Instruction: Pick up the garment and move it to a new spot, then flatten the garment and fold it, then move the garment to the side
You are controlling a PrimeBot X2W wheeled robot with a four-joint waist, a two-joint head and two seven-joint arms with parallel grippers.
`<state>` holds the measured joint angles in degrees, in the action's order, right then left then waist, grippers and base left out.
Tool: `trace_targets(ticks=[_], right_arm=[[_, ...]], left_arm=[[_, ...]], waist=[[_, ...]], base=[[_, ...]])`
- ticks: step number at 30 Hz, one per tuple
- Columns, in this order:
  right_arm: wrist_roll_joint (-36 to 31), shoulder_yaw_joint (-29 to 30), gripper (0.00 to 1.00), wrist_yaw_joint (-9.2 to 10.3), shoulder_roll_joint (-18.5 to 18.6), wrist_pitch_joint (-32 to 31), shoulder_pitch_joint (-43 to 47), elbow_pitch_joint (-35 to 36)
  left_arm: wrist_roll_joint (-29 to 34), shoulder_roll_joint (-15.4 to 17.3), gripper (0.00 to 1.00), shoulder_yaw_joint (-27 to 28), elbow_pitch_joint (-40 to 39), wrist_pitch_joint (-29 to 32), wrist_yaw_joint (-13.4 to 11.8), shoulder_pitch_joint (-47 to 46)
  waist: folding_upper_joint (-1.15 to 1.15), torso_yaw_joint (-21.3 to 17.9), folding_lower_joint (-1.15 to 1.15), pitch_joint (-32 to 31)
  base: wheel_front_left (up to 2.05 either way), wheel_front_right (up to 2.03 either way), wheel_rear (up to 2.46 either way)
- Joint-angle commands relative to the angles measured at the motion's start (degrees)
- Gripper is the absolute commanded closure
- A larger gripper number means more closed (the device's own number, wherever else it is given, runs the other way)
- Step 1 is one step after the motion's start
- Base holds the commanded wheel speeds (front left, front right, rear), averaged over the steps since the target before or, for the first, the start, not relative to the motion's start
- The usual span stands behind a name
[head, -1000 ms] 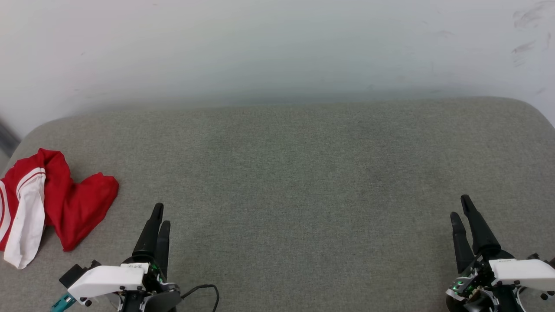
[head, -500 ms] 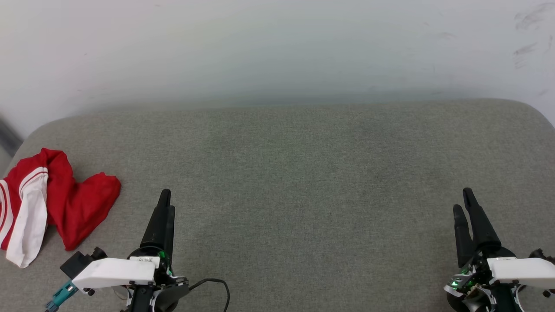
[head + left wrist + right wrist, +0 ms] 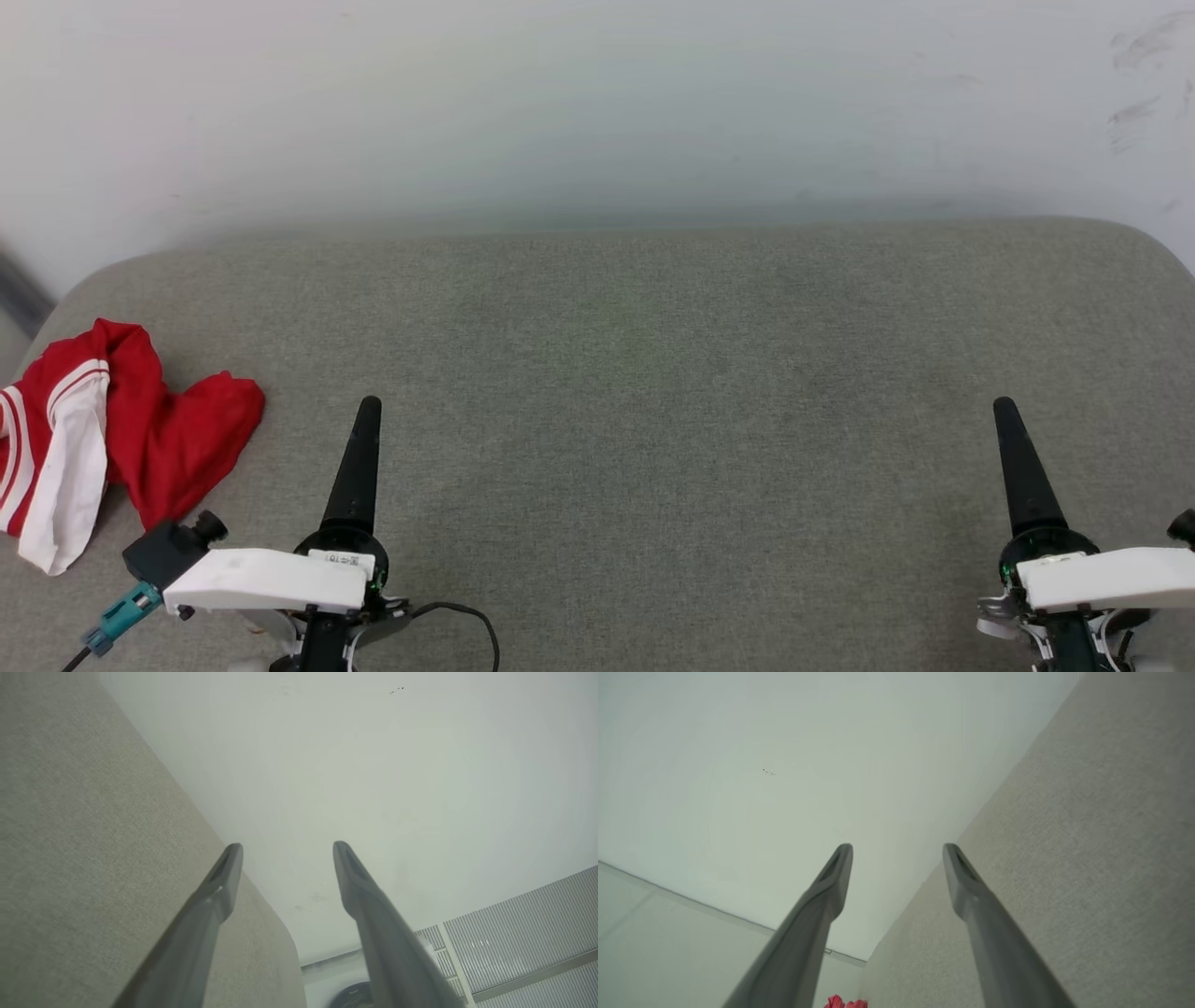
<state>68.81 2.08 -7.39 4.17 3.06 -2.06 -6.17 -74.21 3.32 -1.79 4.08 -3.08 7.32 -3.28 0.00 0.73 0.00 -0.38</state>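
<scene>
Garment (image 3: 177, 439) lay crumpled at the left edge of the bench (image 3: 653, 373), near the left gripper (image 3: 369, 408) and well apart from the right gripper (image 3: 1004, 408). Both pairs of fingers (image 3: 216, 896) stood spread and empty. Pinching one loose layer might drag it off that edge.

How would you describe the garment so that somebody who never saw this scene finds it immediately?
Look at the wide grey upholstered surface before the pale wall. At its left edge, left of the left gripper, lies the garment, crumpled. Its bright red cloth with a white sleeve and striped trim stands out against the grey.
</scene>
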Motion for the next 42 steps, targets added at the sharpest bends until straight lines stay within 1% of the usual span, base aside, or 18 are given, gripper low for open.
trace_targets(ticks=[1,6,10,18,22,28,29,37,42], right_arm=[[-4.9,0.0,0.0,-0.12,0.4,0.6,-0.3,1.6],[-15.1,0.2,0.0,-0.12,-0.3,1.6,0.2,2.6],[-22.0,-0.1,0.0,-0.13,-0.6,2.0,0.5,3.4],[-32.9,-0.5,0.0,-0.13,-0.7,1.1,1.0,5.3],[-37.5,-0.9,0.0,-0.13,-0.5,0.3,1.4,6.3],[-43.5,-1.1,0.0,-0.13,-0.4,-0.6,2.1,7.8],[-43.5,-1.1,0.0,-0.13,-0.4,-0.6,2.1,7.8],[-50.2,-0.5,0.0,-0.13,-0.6,-2.2,3.0,9.1],[-53.5,-0.1,0.0,-0.14,-0.9,-3.1,3.6,9.7]], left_arm=[[3.0,0.5,0.0,-0.2,-1.4,-0.7,0.2,-0.4],[9.4,0.6,0.0,-0.4,-2.1,-1.6,0.2,-0.4],[15.6,1.3,0.0,-1.4,-2.2,-2.4,0.2,-0.3],[29.2,2.9,0.0,-3.1,-1.5,-3.8,0.2,-0.4],[35.6,3.4,0.0,-3.2,-1.3,-4.4,0.2,-0.5],[42.7,3.7,0.0,-3.3,-0.7,-5.4,-0.4,-0.2],[42.7,3.7,0.0,-3.3,-0.7,-5.4,-0.4,-0.2],[50.2,4.8,0.0,-3.8,0.8,-6.5,-2.2,-0.7],[53.2,5.2,0.0,-3.6,1.8,-7.2,-3.3,-0.6]], waist=[[0.0,0.0,0.0,0.0],[0.0,0.2,0.0,-0.2],[0.0,0.2,0.0,-0.2],[0.0,0.4,0.0,-0.4],[0.0,0.4,0.0,-0.4],[0.0,0.5,0.0,-0.5],[0.0,0.5,0.0,-0.5],[0.0,0.5,0.0,-0.7],[0.0,0.5,0.0,-0.7]], base=[[0.0,0.0,0.0],[0.0,0.0,0.0],[0.0,0.0,0.0],[0.0,0.0,0.0],[0.0,0.0,0.0],[0.0,0.0,0.0],[0.0,0.0,0.0],[0.0,0.0,0.0],[0.0,0.0,0.0]])
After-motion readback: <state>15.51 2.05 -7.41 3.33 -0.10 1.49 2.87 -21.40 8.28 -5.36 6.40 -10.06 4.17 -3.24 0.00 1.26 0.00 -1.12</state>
